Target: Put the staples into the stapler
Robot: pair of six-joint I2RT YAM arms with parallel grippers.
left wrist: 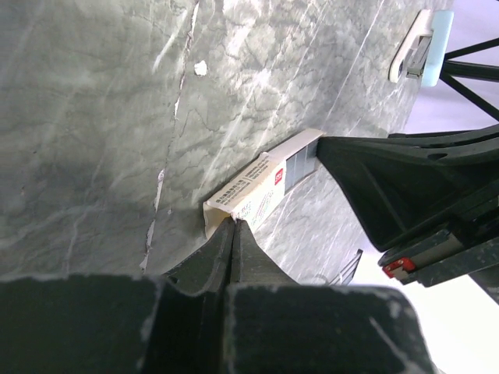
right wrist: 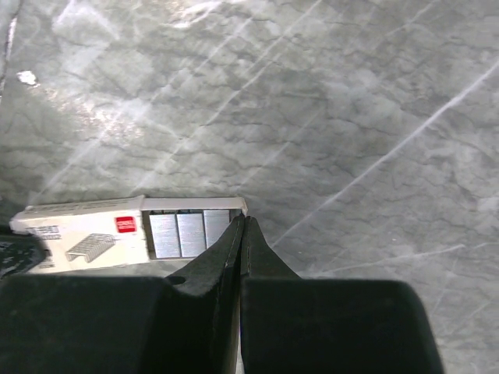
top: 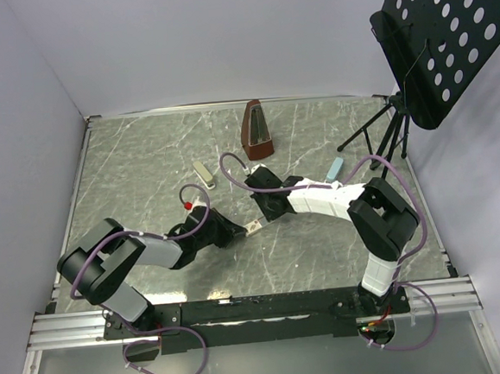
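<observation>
A: Staple box location?
B: Mid-table, between both arms. Its tray is slid partly out, grey staples showing.
A: End effectors?
B: Left gripper pinches the box's far end. Right gripper pinches the tray end. Both jaws are pressed together.

Soft, even light; shadows faint. Glare streaks the marble tabletop. My left fingers are blurred up close.
</observation>
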